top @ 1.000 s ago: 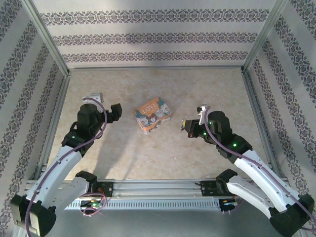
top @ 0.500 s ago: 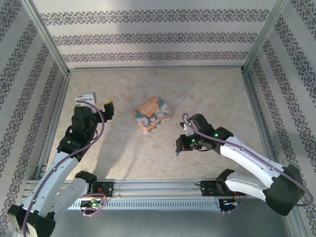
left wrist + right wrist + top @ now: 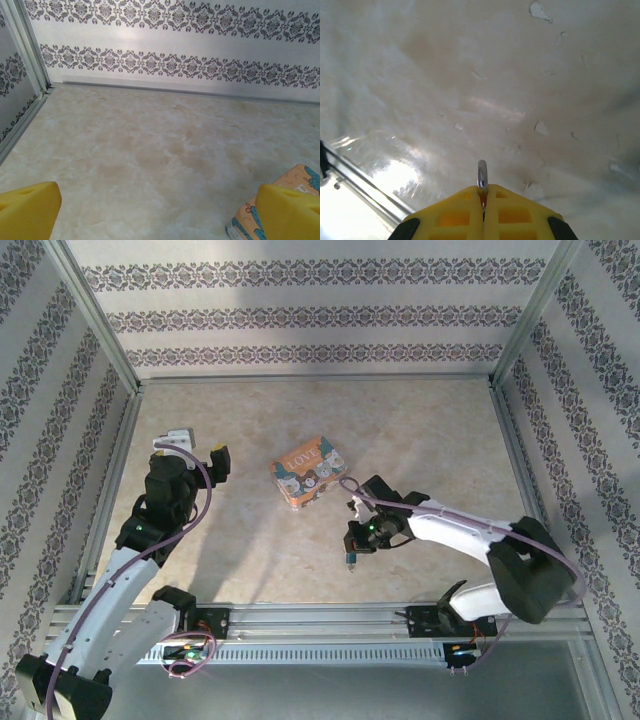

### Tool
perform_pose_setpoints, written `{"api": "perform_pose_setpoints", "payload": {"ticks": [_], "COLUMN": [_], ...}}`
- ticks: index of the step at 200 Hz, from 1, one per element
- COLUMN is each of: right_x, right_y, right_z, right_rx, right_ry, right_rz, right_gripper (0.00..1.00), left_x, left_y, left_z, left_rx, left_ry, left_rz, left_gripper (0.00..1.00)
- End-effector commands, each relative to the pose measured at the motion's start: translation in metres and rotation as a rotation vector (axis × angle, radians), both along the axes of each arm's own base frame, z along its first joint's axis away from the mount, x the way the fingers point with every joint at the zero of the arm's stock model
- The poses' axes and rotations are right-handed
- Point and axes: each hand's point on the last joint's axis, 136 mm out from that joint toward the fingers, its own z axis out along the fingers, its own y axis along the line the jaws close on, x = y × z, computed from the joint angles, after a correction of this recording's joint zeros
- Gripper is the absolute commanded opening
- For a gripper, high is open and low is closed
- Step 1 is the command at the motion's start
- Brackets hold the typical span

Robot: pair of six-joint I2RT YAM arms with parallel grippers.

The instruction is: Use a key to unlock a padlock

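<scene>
The right gripper (image 3: 482,196) is pinching its jaws fully together on the key (image 3: 482,174), low in the middle of the right wrist view. That grasp is looking done. Setting the key down on the table is apparently still remaining. The key's long axis is running in line with the fingers, its rounded tip pointing up the frame towards the table (image 3: 530,90). The left gripper (image 3: 159,212) is gaping wide, holding nothing.

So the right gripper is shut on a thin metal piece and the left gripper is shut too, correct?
No. The left gripper is open: the left wrist view shows its yellow fingers wide apart. The right gripper is shut on the thin metal piece.
</scene>
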Motion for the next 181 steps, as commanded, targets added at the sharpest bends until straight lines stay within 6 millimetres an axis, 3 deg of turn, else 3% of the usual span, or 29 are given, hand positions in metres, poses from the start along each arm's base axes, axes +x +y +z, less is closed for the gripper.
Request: {"api": "perform_pose_setpoints", "payload": {"ticks": [1,28,58,94,145,181], "right_x": [0.002,0.004,0.007,0.013,0.039,0.074], "right_y": [0.011,0.015,0.016,0.015,-0.007,-0.053], "right_z": [-0.009,-0.020,-0.021,-0.007,0.049,0.105], "right_rx": [0.038,0.039,0.033,0.035,0.059,0.022], "right_ry": [0.002,0.018,0.016,-0.032,-0.213,-0.459], "right_rz": [0.017,0.014,0.019,0.022,-0.029,-0.118], "right_gripper": [0.00,0.00,0.13,0.26,0.43,0.52], "left_x": [-0.004,-0.004,-0.004,-0.005,-0.009,-0.012], "left_y": [0.007,0.006,0.007,0.008,0.012,0.018], "left_z": [-0.007,-0.010,-0.010,-0.010,-0.005,-0.002], "left_rx": [0.021,0.027,0.035,0.045,0.050,0.054], "left_ry": [0.018,0.026,0.027,0.027,0.012,-0.017], "left_rz": [0.023,0.015,0.015,0.020,0.033,0.064], "left_gripper": [0.99,0.99,0.99,0.99,0.99,0.99]}}
